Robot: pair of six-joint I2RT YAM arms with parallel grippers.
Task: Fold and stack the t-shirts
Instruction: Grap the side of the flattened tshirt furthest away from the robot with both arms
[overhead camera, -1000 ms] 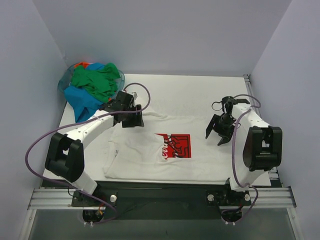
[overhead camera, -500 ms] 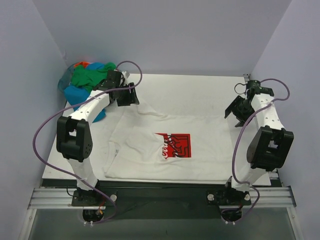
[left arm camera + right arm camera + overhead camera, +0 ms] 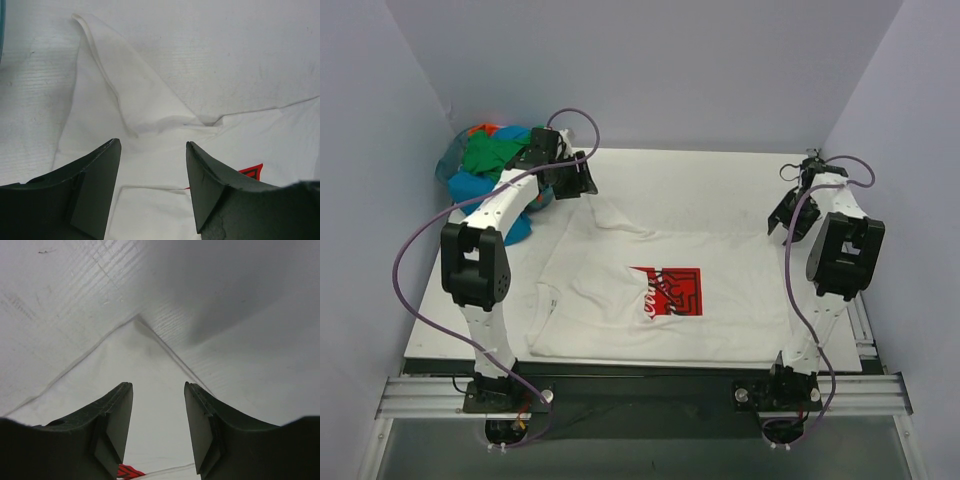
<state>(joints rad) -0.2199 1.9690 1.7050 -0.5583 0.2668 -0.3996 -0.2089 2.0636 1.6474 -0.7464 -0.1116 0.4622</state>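
A white t-shirt (image 3: 650, 285) with a red square logo (image 3: 667, 291) lies spread flat on the table. My left gripper (image 3: 578, 182) is open and empty over its far left sleeve. In the left wrist view the jaws (image 3: 152, 142) stand apart above the white cloth, with the sleeve (image 3: 115, 75) reaching away from them. My right gripper (image 3: 785, 218) is open and empty at the shirt's far right corner. In the right wrist view the jaws (image 3: 157, 385) stand apart above that pointed corner (image 3: 142, 340). A heap of green, blue, teal and orange t-shirts (image 3: 490, 160) lies at the far left.
The white table (image 3: 700, 180) has walls close behind and on both sides. The coloured heap sits in the far left corner beside my left arm. The metal rail (image 3: 640, 395) with both arm bases runs along the near edge.
Both arms have swung away from the shirt's middle toward the back: the left gripper to the far left sleeve, the right gripper to the far right corner. Both stayed open.
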